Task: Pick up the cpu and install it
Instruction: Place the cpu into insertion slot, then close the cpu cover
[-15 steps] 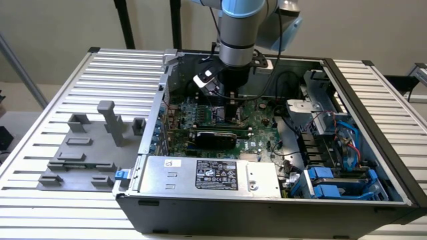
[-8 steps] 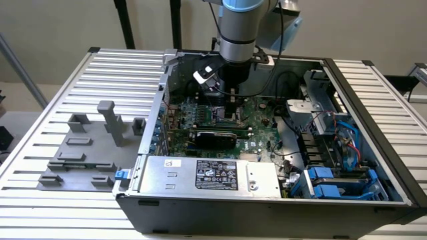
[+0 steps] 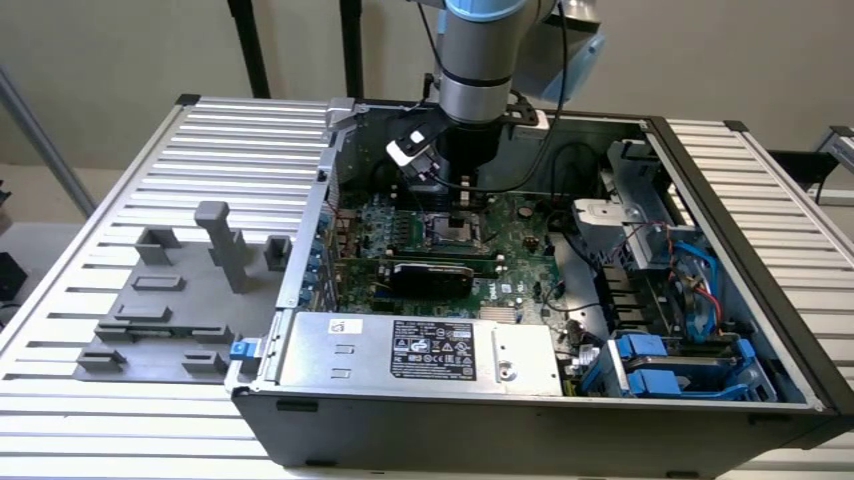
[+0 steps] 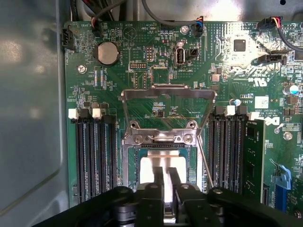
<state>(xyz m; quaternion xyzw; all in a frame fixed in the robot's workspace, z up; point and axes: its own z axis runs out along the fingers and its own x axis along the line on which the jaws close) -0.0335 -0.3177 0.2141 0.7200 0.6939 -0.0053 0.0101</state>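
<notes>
**Exterior view.** Noted the gripper [image 3: 451,200] low inside the open computer case [image 3: 534,425]. Poised straight above the socket [image 3: 449,232] on the green motherboard [image 3: 523,215].

**Wrist view.**
- Found the cpu [image 4: 163,162] lying flat inside the socket [image 4: 129,161], pale top up. Load plate [image 4: 168,91] swung up and clear of it.
- Gripper [image 4: 165,178] directly over the chip's middle. Fingers [image 4: 157,182] drawn almost together, only a slim gap left. Nothing visibly pinched between them.
- Contact with the metal top, or a hover just above it: cannot tell.

**Judged:** seating step, with the chip apparently already in its bed.

**To do it well:**
- Keep the approach plumb.
- Check the chip sits square to the frame on all four sides.
- Press lightly and centrally, if at all.
- Never drag sideways; bent contacts the likely penalty.
- Stay off the thin lever [image 4: 206,163] just beside the frame.
- Stay off the memory slots [image 4: 92,156] flanking the socket on both sides.
</notes>
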